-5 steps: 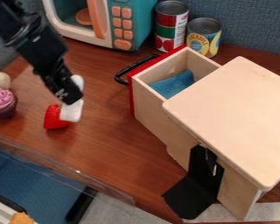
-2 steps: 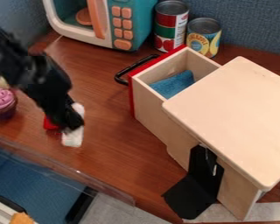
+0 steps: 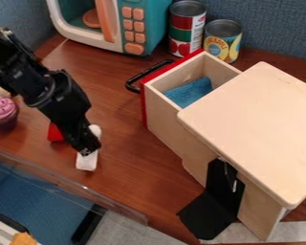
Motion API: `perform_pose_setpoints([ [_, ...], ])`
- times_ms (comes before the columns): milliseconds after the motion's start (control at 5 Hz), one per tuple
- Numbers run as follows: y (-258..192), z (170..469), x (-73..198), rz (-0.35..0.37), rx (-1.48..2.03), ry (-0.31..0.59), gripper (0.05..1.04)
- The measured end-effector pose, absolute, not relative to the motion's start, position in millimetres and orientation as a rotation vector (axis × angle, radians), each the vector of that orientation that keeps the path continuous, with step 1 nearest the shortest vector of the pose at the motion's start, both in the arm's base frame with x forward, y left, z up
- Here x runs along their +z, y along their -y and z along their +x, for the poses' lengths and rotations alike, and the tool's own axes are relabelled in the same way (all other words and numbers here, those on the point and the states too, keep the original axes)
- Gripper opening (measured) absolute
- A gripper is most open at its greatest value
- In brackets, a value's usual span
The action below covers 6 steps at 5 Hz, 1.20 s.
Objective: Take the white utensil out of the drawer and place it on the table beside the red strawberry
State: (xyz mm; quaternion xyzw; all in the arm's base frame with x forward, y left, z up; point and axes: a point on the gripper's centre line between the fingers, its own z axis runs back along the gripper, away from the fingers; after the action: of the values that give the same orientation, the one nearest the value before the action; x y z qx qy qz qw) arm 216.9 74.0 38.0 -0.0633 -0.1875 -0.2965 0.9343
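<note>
A: What's different from the earlier look?

B: Tool (image 3: 85,149) now nearer the front of the desk (image 3: 133,162) and a little towards the wooden cabinet (image 3: 255,124). White object (image 3: 86,162) has travelled with it. Red strawberry (image 3: 55,133) in the same spot, more of it hidden behind the tool.

A: Surfaces and shapes?

B: Desk: reddish-brown, wood-grained. Cabinet: pale, smooth wood, rounded corners on top. Its drawer (image 3: 163,108) stands open, red front, black bar handle (image 3: 147,71). Soft blue cloth (image 3: 191,92) inside. Black flap (image 3: 210,215) at the cabinet's side. Behind the drawer, two metal cans: a taller red-and-green one (image 3: 186,27) and a shorter yellow-and-blue one (image 3: 222,42). Beside them, a teal toy microwave (image 3: 157,24), chunky orange buttons. At the far left, a cupcake (image 3: 2,111) with ridged pink swirls.

A: And the tool? How wide?

B: Grasping the white object about its middle; closed down to that narrow width. One pale end shows above the tip, the longer part below. Strawberry just beside. Can't tell whether the white piece touches the desk, nor what it is exactly.
</note>
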Motion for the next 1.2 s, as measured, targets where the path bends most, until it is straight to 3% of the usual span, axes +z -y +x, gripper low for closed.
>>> perform_pose_setpoints([
  [200,-75,224,36,-0.207,-0.564,0.357,0.365],
  [600,-79,229,36,-0.245,-0.521,0.342,0.365],
  [800,-80,228,34,-0.232,-0.534,0.347,0.365],
  [1000,-78,224,34,-0.164,-0.563,0.363,0.365],
  [1200,-81,218,35,-0.180,-0.577,0.355,0.365],
])
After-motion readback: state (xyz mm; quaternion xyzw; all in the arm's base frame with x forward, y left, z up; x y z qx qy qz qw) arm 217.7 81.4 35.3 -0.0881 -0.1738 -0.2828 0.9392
